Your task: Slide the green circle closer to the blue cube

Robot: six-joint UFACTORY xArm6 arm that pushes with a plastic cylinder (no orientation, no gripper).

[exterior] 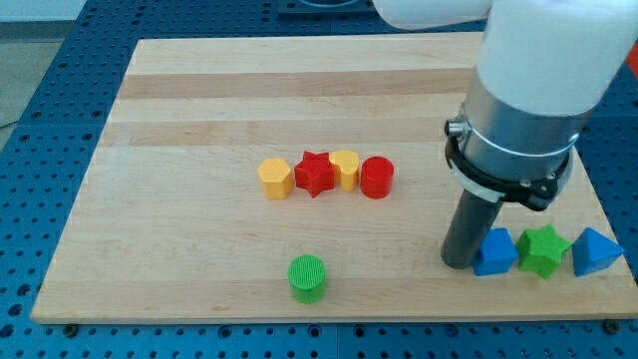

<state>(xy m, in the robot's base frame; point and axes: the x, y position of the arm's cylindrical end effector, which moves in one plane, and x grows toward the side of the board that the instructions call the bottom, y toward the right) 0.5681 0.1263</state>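
Down at the view's lower right, my tip point(460, 263) rests on the wooden board point(179, 130), touching or just beside the left edge of the blue cube point(494, 252); being a bare rod, it has nothing to open or close. Going left to right: a yellow hexagonal block point(274, 179), a red star point(315, 174), a yellow heart-like block point(345, 169) and a red cylinder point(377, 178) form a tight row mid-board. Below them, near the bottom edge, the green circle point(307, 278) stands alone, well apart from the blue cube. Right of that cube sit a green star point(544, 249) and a blue triangular block point(595, 251).
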